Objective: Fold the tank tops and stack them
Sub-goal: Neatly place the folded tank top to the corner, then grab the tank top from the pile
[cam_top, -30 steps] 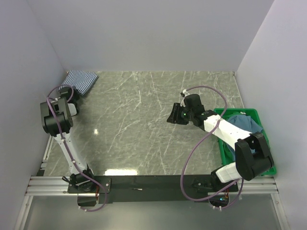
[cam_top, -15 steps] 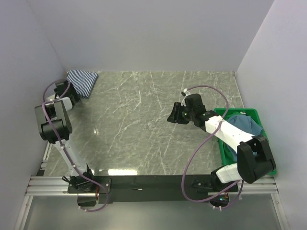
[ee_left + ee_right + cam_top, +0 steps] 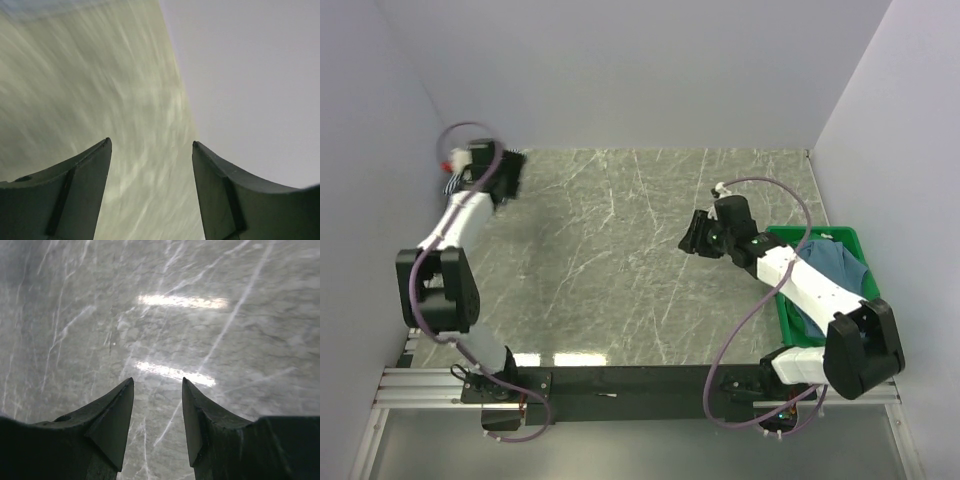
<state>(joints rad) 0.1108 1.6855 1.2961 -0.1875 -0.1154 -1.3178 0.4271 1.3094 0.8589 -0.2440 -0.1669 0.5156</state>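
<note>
The striped tank top lies in the far left corner of the table, almost wholly hidden under my left arm; only a sliver of stripes [image 3: 451, 185] shows beside the wrist. My left gripper [image 3: 512, 180] hangs over that corner. In the left wrist view its jaws [image 3: 150, 145] stand open with only blurred table and wall between them. The teal tank top [image 3: 835, 262] sits bunched in the green crate [image 3: 788, 318] at the right. My right gripper [image 3: 692, 238] hovers over the bare table left of the crate, and its jaws [image 3: 157, 381] are open and empty.
Grey walls close the table at the back and on both sides. The marble tabletop [image 3: 610, 260] stretches between the two arms. A purple cable loops above each arm.
My left arm has risen at the far left corner, over the striped top, and its gripper has opened. The right arm has shifted slightly to the right.
</note>
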